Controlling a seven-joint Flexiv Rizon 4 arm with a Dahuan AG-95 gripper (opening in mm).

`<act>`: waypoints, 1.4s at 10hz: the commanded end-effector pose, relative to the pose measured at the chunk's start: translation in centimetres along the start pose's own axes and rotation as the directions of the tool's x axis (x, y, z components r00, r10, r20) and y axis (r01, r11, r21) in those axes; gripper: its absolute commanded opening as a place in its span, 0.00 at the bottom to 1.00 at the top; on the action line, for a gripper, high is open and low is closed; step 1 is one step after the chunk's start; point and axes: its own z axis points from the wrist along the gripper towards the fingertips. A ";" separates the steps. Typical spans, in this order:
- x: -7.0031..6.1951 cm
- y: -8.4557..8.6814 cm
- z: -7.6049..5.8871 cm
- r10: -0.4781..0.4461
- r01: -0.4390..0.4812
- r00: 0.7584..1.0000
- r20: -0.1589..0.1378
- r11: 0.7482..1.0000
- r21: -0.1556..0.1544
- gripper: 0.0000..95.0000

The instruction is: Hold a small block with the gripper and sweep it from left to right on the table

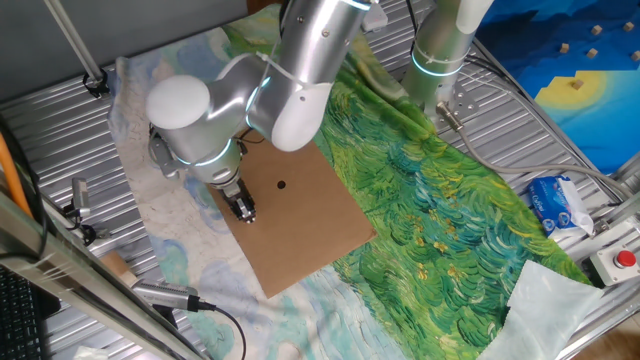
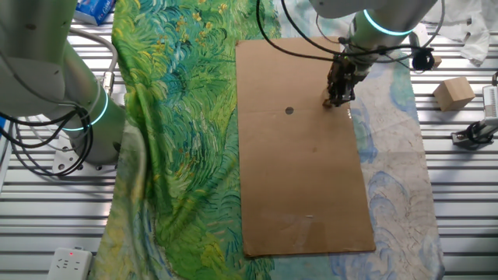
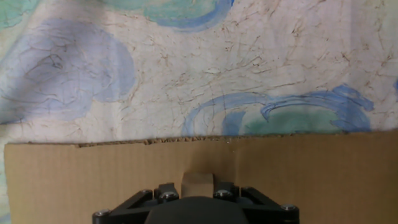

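My gripper [image 1: 243, 209] is a narrow black claw on the silver arm, down on the brown cardboard [image 1: 310, 225] near its left edge. In the hand view the small tan block [image 3: 197, 184] sits clamped between the jaws, just inside the cardboard's edge [image 3: 186, 142]. In the other fixed view the gripper [image 2: 339, 99] stands right of the black dot [image 2: 289, 110], with a bit of the block [image 2: 327, 101] showing at the tip. The block is hidden in the first fixed view.
Green swirly cloth [image 1: 440, 190] lies right of the cardboard, pale-blue cloth [image 1: 170, 230] left. A second silver column [image 1: 440, 60] stands behind. A bigger wooden chunk [image 2: 454, 92] sits on the ribbed table [image 2: 459, 194]. A tissue pack [image 1: 556, 204] and red button [image 1: 625, 260] lie at the right.
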 end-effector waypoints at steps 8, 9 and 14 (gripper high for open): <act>2.5 -2.6 2.8 -0.029 0.028 0.998 0.063 0.999 0.025 0.00; 2.5 -2.6 2.7 -0.030 0.029 0.998 0.058 0.999 0.023 0.00; 2.5 -2.6 2.9 -0.028 0.027 0.998 0.059 0.999 0.017 0.00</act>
